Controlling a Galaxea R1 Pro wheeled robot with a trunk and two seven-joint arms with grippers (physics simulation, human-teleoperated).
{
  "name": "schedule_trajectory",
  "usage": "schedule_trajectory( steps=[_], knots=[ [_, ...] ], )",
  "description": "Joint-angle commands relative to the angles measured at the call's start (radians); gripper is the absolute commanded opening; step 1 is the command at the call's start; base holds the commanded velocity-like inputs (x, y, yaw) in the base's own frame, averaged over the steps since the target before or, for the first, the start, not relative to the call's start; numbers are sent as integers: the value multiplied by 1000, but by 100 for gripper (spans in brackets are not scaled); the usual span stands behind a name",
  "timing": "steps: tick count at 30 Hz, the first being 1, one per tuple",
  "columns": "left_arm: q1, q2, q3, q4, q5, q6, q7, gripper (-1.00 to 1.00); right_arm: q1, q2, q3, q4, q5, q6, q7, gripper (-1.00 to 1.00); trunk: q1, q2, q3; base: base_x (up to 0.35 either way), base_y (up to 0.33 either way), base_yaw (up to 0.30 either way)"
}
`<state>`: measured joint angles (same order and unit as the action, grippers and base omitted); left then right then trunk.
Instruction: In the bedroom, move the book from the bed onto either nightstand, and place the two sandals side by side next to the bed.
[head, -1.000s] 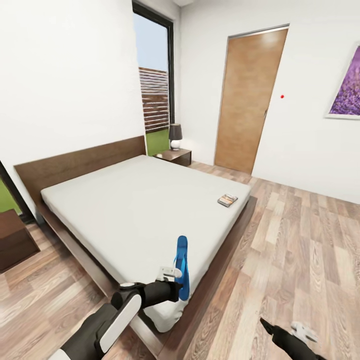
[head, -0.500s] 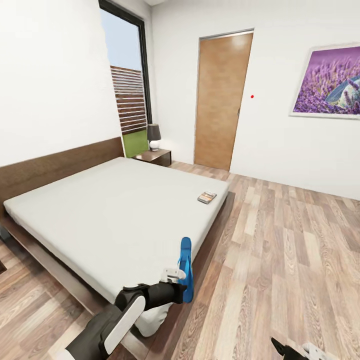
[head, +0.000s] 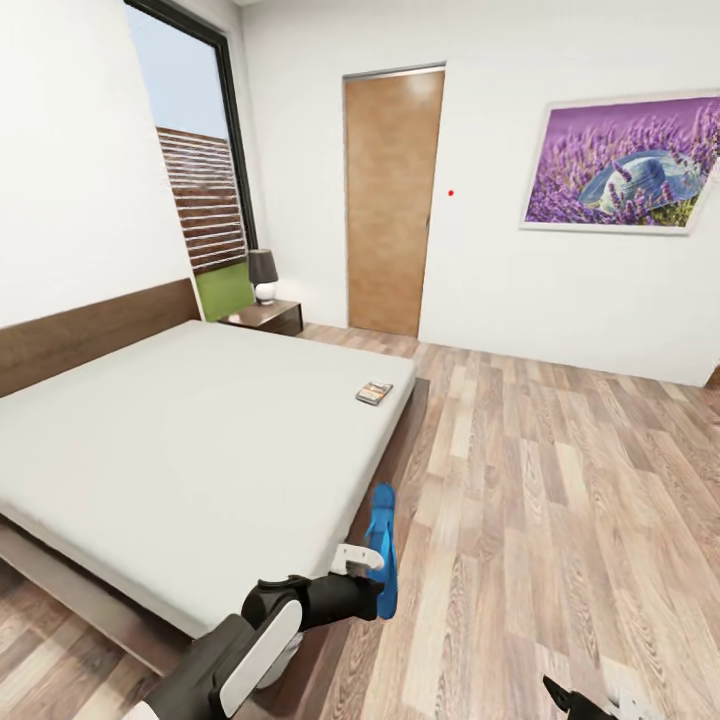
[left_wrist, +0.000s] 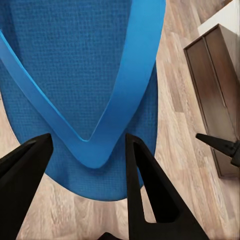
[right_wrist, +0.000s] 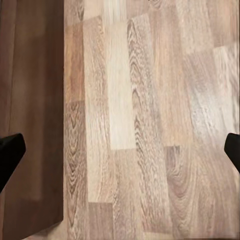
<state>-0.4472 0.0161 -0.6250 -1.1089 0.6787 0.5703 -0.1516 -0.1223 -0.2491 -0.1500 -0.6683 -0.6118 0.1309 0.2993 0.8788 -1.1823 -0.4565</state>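
Panned the head view rightward over the last 1 s, carrying the door (head: 390, 200) toward upper centre, bringing the lavender picture (head: 620, 165) fully into the upper right, and sliding the bed (head: 150, 440) toward the left edge. Judged that as camera travel, not a shift of the furniture.

Kept the left gripper (head: 374, 590) low at bottom centre throughout, clamped on 1 blue sandal (head: 382, 540) and holding it upright on edge, just past the bed's near corner and above the plank floor (head: 560, 480). Saw, from the left wrist, black fingers (left_wrist: 145, 190) straddling the sandal (left_wrist: 85, 75) near the point of its V-strap.

Found the right gripper (right_wrist: 120, 150) spread wide and empty over bare planks, at the lower right corner of the head view.

Spotted the book (head: 374, 393) lying flat on the mattress near its far right edge, mid-frame, with 1 nightstand (head: 265, 317) and its lamp (head: 263, 275) beyond, upper left.

Judged the sandal light, thin and bendy, likely to flop if pinched at the tip; better taken across the sole near the strap. Judged the book light, stiff and slim, best pinched at the edge overhanging nothing, from the side nearest the floor.
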Motion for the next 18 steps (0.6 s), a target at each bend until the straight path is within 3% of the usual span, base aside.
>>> schedule_trajectory(
  steps=[1, 18],
  knots=[
    [-1, 1, -1, -1, 4, 3, 0, -100, -1, 0, -3, -1, -9, 9, 4, 100, 0, -1, -1, 0, 0, -282],
    [-1, 1, -1, -2, 4, 3, 0, -100, -1, 1, -2, -1, -9, 9, 4, 100, 0, -1, -1, 0, 0, -282]
  ],
)
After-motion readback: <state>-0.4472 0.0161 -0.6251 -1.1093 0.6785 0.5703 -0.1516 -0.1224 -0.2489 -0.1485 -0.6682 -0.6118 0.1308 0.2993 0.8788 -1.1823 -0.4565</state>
